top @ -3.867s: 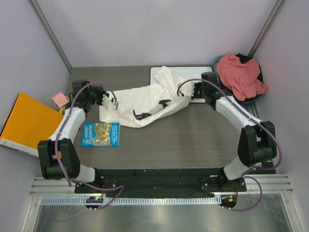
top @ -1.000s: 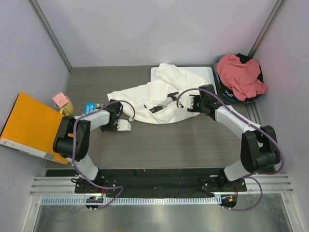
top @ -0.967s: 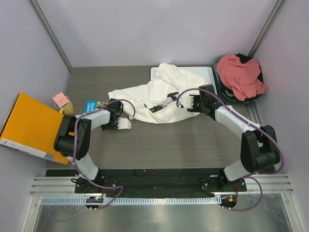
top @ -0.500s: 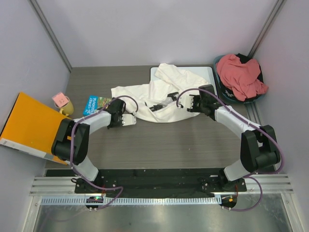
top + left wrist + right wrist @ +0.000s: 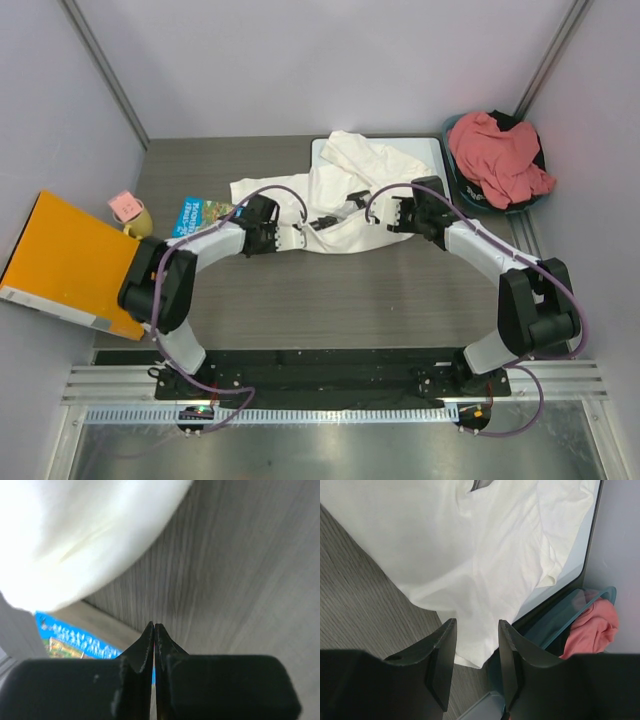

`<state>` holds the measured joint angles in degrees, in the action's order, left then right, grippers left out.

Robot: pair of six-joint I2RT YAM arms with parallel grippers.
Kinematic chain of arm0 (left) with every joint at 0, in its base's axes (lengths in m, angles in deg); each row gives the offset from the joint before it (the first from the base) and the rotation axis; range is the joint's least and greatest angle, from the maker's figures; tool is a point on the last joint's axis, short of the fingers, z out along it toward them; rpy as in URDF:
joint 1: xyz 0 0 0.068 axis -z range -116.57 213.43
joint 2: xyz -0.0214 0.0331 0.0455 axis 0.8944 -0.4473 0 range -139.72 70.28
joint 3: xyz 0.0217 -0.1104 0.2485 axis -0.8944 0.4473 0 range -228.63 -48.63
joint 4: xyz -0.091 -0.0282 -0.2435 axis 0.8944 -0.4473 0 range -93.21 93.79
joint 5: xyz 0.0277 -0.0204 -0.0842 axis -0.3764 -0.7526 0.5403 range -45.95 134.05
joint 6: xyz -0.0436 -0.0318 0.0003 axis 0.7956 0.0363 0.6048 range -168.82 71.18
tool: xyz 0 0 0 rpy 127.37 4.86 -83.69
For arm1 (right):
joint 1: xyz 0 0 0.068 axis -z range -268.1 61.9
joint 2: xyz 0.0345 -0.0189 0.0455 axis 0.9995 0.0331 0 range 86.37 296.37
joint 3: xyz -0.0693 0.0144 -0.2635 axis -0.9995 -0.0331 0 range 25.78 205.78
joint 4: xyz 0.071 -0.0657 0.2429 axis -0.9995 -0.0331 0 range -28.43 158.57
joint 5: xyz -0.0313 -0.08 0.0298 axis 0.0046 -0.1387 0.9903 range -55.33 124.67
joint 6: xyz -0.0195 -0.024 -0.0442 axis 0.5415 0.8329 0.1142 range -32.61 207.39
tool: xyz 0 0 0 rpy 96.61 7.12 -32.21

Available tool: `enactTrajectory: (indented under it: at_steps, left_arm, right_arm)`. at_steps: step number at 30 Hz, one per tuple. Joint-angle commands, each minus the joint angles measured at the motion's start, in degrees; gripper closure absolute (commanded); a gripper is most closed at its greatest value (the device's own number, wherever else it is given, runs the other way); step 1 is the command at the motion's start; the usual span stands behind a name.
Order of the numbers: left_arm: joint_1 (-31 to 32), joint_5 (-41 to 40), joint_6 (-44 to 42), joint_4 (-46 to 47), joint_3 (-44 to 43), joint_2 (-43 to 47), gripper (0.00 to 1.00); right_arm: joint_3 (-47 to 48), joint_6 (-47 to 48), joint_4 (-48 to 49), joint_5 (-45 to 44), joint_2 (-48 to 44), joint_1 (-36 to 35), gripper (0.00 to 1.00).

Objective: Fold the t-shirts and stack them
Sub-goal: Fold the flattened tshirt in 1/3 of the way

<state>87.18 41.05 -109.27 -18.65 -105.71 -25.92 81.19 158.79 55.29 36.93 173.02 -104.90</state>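
white t-shirt [image 5: 330, 190] crumpled mid-table, far part over whiteboard [image 5: 428, 152]. pink t-shirt [image 5: 498, 155] heaped in teal bin [image 5: 565, 617]. left gripper [image 5: 154, 630] jaws together, nothing btwn, near white shirt edge. right gripper [image 5: 476, 627] jaws apart above shirt edge. blue book [image 5: 75, 641] txt too blurred to read.

A dark wood-grain table [image 5: 400, 290] carries 1 blue picture book [image 5: 192, 215] lying flat at its left side and a glossy white whiteboard [image 5: 321, 152] lying against its far edge. Beyond the table's left edge, a large orange folder [image 5: 60, 255] lies at a slant, with a small pink item [image 5: 124, 205] sitting on what appears to be a yellow cup [image 5: 140, 220] between the folder and the book. A teal basket [image 5: 449, 128] stands at the far right corner, just beside the whiteboard, where 2 pale walls meet.
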Motion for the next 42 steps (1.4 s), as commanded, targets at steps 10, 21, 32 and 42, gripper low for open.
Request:
enactTrajectory:
  at_steps: [10,21,32,42]
  left_arm:
    - [-3.53,-16.58,-0.03,6.18,-5.59,-9.0,1.0]
    - [-6.08,-23.01,4.81,-3.49,1.26,-0.13,1.0]
    - [-8.02,-13.19,8.94,-4.11,-0.48,6.55,1.0]
    - [-5.56,-7.79,9.47,9.51,-10.5,-1.78,1.0]
  right_arm:
    - [0.13,-0.82,2.03,-0.86,-1.57,-0.34,0.57]
    - [1.97,-1.0,2.12,-0.86,0.27,-0.34,0.57]
    - [3.73,-1.08,2.03,-0.59,1.85,-0.43,0.57]
    - [3.12,-0.91,2.2,-0.68,1.85,-0.43,0.57]
